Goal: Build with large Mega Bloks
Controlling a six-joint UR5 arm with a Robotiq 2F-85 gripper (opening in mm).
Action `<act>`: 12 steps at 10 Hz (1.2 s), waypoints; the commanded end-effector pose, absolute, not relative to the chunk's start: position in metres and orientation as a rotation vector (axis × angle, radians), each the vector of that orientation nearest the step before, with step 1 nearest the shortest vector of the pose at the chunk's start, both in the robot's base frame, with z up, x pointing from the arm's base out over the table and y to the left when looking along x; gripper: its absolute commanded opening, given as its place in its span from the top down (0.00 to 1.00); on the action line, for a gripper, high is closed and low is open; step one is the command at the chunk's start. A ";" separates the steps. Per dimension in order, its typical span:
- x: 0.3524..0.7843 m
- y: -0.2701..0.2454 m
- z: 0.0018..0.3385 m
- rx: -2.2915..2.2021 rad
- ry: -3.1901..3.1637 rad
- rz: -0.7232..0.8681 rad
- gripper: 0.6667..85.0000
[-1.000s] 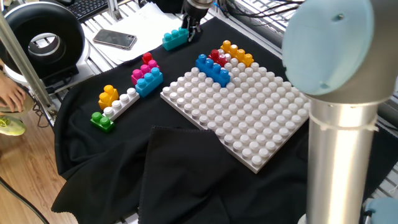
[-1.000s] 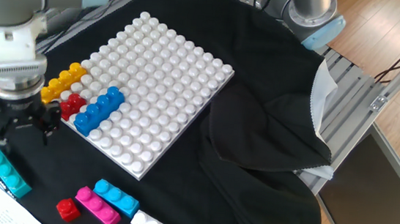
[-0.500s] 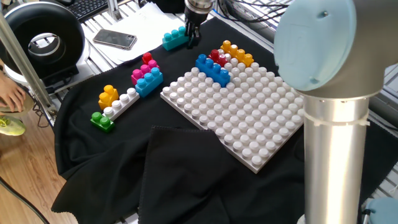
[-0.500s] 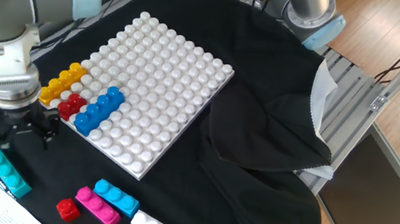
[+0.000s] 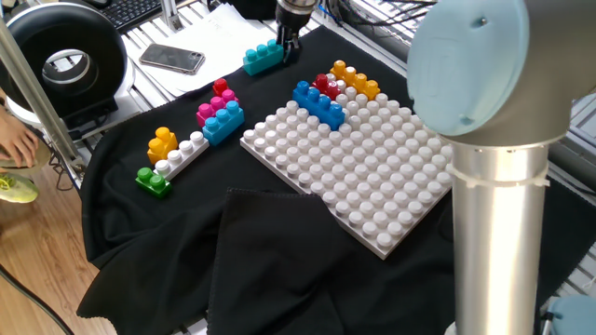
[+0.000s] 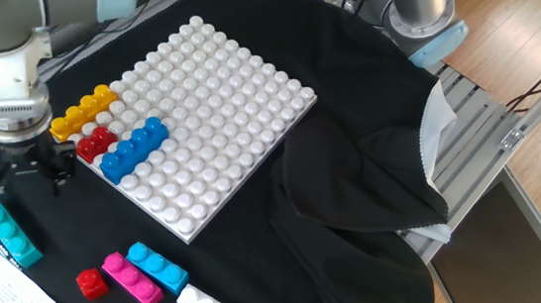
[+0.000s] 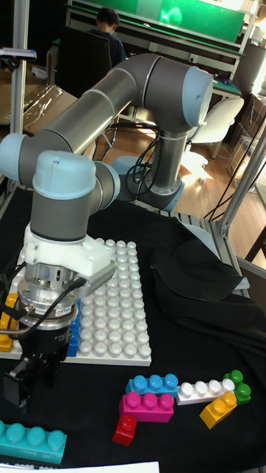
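My gripper [image 6: 22, 169] hangs open and empty just above the black cloth, between the white baseplate [image 6: 225, 107] and a loose teal brick [image 6: 7, 230]. The same teal brick [image 5: 264, 57] lies left of my gripper [image 5: 289, 42] in one fixed view and below my gripper [image 7: 29, 380] in the tall view. A blue brick [image 6: 135, 146], a red brick [image 6: 97, 142] and an orange-yellow brick [image 6: 80, 113] sit on the baseplate's corner. Loose pink [image 7: 151, 406], blue [image 7: 151, 384], red [image 7: 125, 429], white [image 7: 203, 389], yellow [image 7: 219, 409] and green [image 7: 236, 386] bricks lie grouped on the cloth.
A phone [image 5: 172, 59] and a round black device [image 5: 65, 60] lie past the cloth's far left edge. A person's hand [image 5: 14, 140] shows at the left border. The arm's own elbow [image 5: 484, 93] blocks the right of that view. The cloth bunches into folds [image 6: 367, 181] beside the baseplate.
The arm has shifted slightly, with the gripper staying open near the teal brick. No brick has moved.
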State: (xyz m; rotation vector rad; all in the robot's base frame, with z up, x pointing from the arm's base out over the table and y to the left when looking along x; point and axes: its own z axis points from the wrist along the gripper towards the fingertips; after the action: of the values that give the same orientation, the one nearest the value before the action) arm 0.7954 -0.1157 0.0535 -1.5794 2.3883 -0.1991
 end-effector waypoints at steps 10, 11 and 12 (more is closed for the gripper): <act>0.837 -0.091 0.013 -1.850 2.112 -0.155 0.10; 0.836 -0.091 0.010 -1.848 2.122 -0.145 0.13; 0.832 -0.089 0.007 -1.837 2.148 -0.114 0.15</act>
State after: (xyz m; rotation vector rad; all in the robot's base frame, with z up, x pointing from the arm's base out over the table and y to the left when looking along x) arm 0.8352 -0.0918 0.0137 -1.8506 2.1228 -0.1645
